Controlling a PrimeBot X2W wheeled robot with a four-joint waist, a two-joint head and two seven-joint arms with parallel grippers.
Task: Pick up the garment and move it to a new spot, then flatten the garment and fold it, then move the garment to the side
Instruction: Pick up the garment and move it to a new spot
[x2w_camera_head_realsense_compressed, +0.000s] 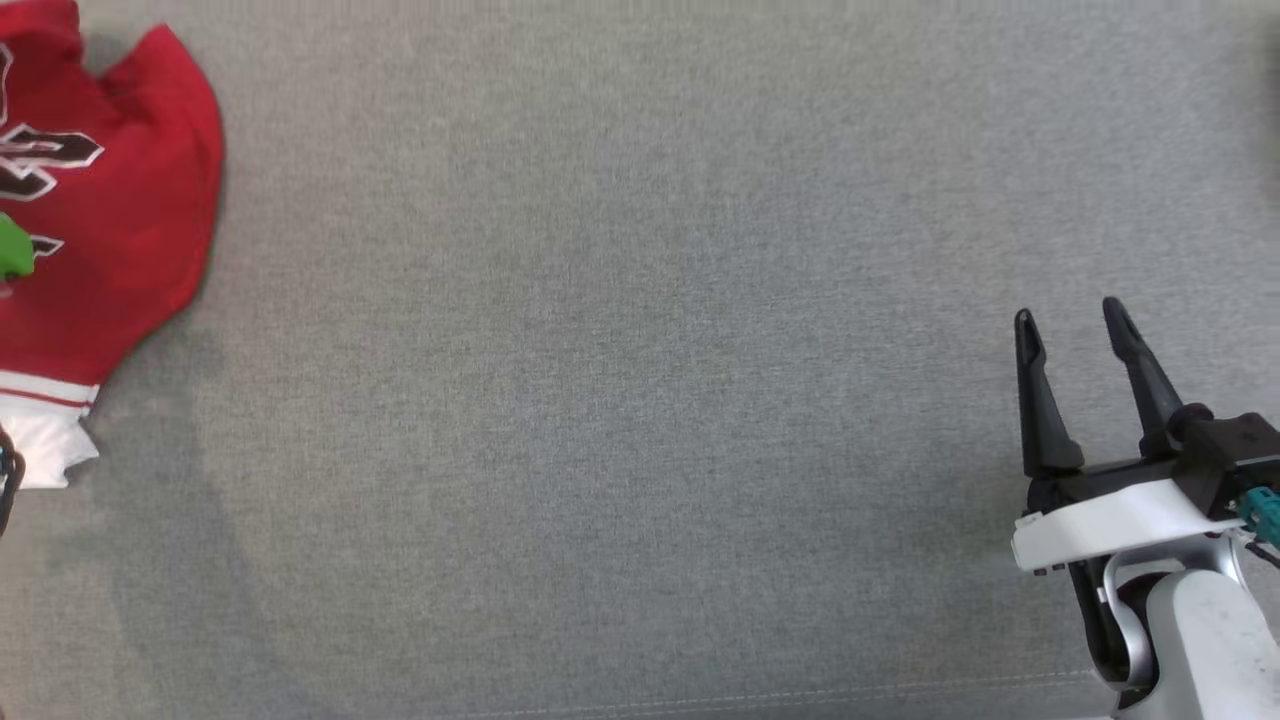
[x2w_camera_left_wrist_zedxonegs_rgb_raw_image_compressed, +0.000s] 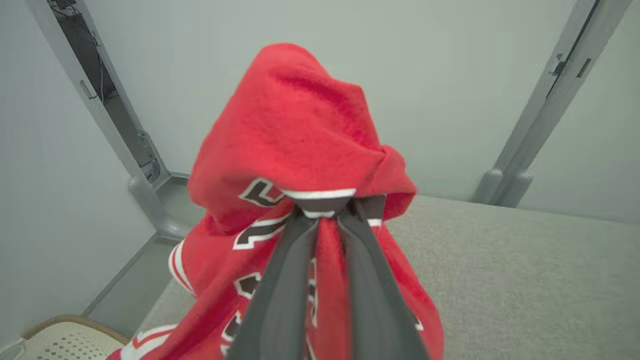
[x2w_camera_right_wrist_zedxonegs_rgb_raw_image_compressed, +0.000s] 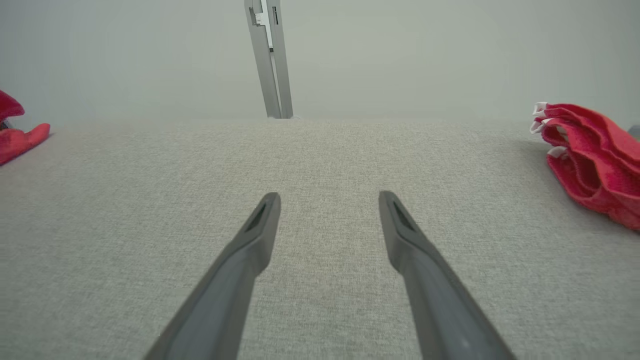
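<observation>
- Red fabric lies at the far left edge of the head view: the garment (x2w_camera_head_realsense_compressed: 120, 200), with white and black lettering and a white hem, is held up over the grey cloth-covered counter (x2w_camera_head_realsense_compressed: 620, 400). A small green object (x2w_camera_head_realsense_compressed: 12, 246) shows over it at that view's edge.
- At the lower right of the same view the right pincer (x2w_camera_head_realsense_compressed: 1075, 322) hovers over bare counter, well apart from the garment, its two dark fingers spread wide with nothing between them.
- From the left wrist, the left pincer (x2w_camera_left_wrist_zedxonegs_rgb_raw_image_compressed: 327, 212) has its fingers drawn narrow, pinching a fold of the garment (x2w_camera_left_wrist_zedxonegs_rgb_raw_image_compressed: 295, 135) at a white and black trim band. The cloth bunches up above the tips and hangs down on both sides of the fingers. Grey counter (x2w_camera_left_wrist_zedxonegs_rgb_raw_image_compressed: 525, 280) extends to the right.
- From the right wrist, the right pincer (x2w_camera_right_wrist_zedxonegs_rgb_raw_image_compressed: 330, 200) stands wide open above the counter (x2w_camera_right_wrist_zedxonegs_rgb_raw_image_compressed: 325, 150). An edge of the garment (x2w_camera_right_wrist_zedxonegs_rgb_raw_image_compressed: 22, 137) shows at the far left. A second red cloth (x2w_camera_right_wrist_zedxonegs_rgb_raw_image_compressed: 590, 165) with white trim lies folded at the far right, and a grey post (x2w_camera_right_wrist_zedxonegs_rgb_raw_image_compressed: 270, 60) rises behind the counter.
</observation>
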